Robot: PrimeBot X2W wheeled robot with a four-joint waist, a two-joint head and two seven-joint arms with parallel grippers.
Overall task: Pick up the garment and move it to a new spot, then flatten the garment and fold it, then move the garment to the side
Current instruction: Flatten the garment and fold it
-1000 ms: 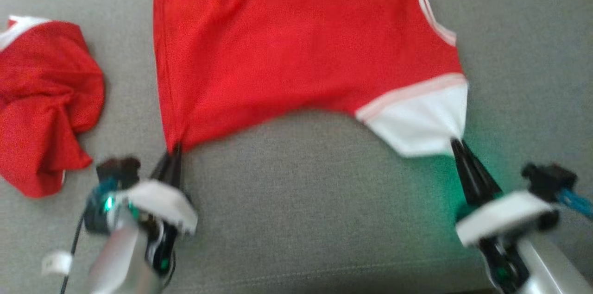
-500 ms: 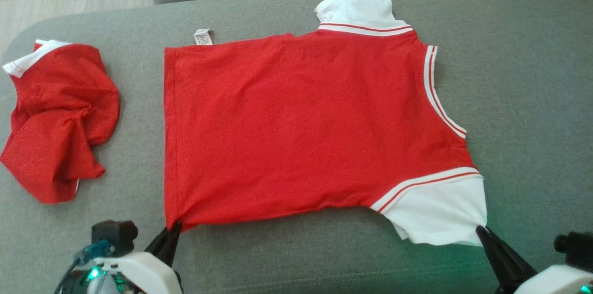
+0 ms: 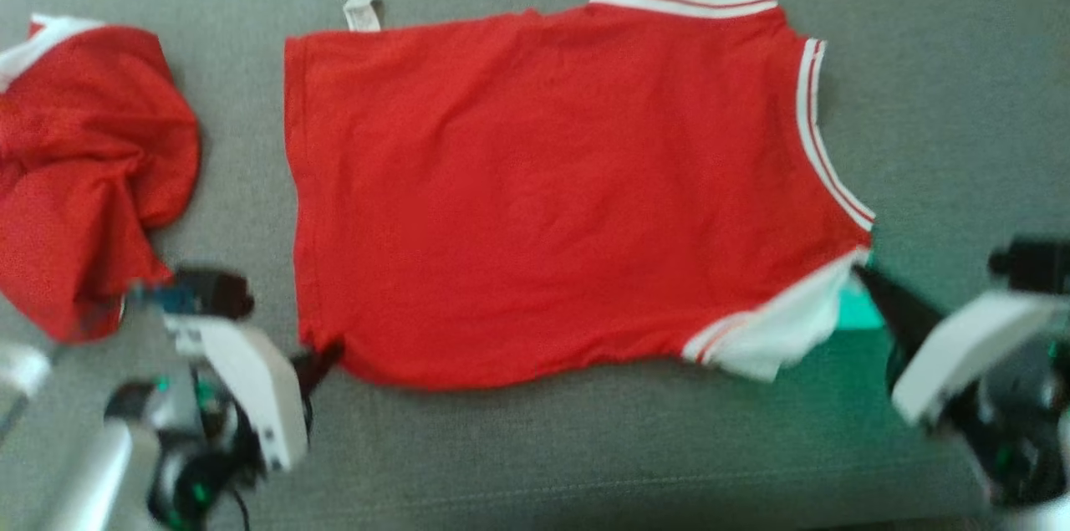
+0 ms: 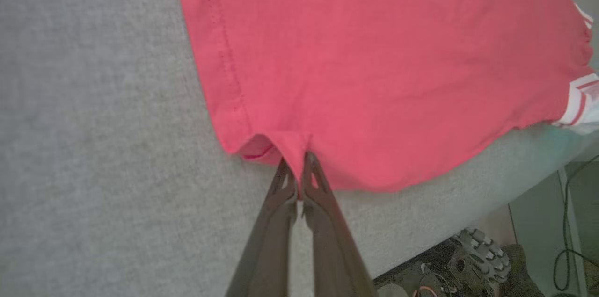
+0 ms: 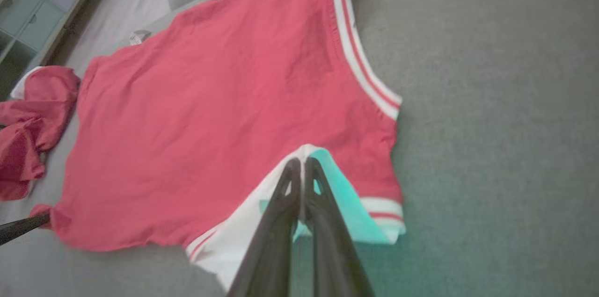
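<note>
L tool pinching red garment hem, grey cushion under

garment: red shirt, white sleeves | spread flat, near sleeve bunched | on grey cushion

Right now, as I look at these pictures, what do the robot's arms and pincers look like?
The left gripper and right gripper each have two long, dark, tapering fingers with slotted cut-outs near the tips. Behind them sits a white blocky housing, a black boxy part beside it, small green lights, and a pale silvery forearm.
</note>
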